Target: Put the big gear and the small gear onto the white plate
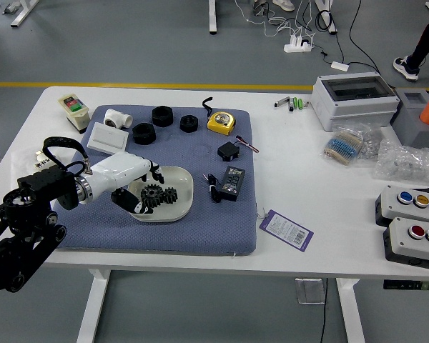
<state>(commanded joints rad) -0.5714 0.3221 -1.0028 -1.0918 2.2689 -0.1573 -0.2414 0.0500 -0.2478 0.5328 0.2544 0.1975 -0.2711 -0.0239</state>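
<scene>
Plate (184,179), white with round corners, lies on the blue mat (214,230), left of the middle of the frame. On it we see the big gear (151,195) and the small gear (171,195), both black, side by side, with the small one on the right. They touch.

The robot's left hand (123,174) comes in from the left edge of the frame and is over the left part of the plate. It is open: the fingers are wide apart around the big gear and do not grip it.

Above the plate in the frame, we see three black rings (163,116) and a yellow tape measure (221,123). To the right of the plate is a black box (232,184) with a cord. We find two button boxes (417,239) at the right edge. A person's shoes (406,68) show at the upper right, on the floor.
</scene>
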